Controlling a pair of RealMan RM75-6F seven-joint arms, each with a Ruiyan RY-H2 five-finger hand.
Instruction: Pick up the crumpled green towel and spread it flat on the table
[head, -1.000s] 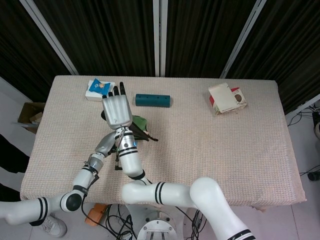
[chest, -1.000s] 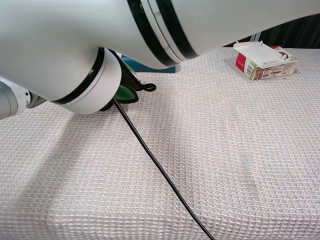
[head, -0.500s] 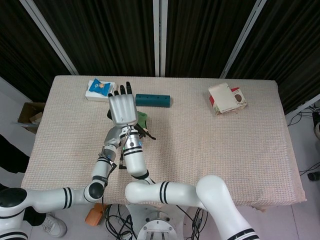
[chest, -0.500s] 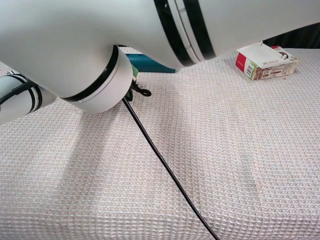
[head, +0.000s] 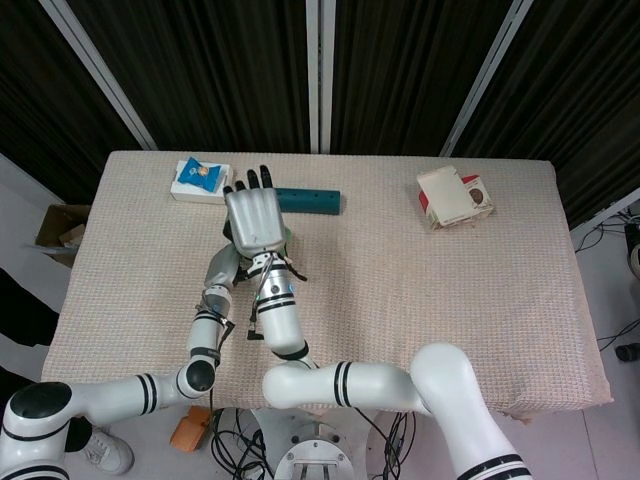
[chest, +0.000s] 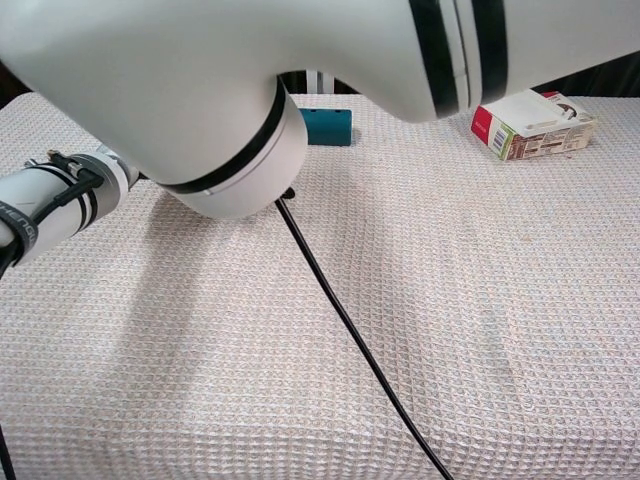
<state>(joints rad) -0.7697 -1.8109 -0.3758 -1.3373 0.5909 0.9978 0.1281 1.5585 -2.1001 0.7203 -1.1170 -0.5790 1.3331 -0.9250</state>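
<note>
Hovering our right hand (head: 254, 214) flat, fingers spread and holding nothing, over the towel (head: 287, 238), which peeks out just beside its wrist; left hand partly hidden beneath, state unclear.

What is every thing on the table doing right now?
green towel: mostly hidden under the right hand, only an edge shows.
right hand: over the towel, back up, fingers straight.
left hand: partly hidden beneath the right hand.
teal cylinder: lying on its side.
red and white carton: lying flat, flap open.
blue snack packet: lying flat.
</note>
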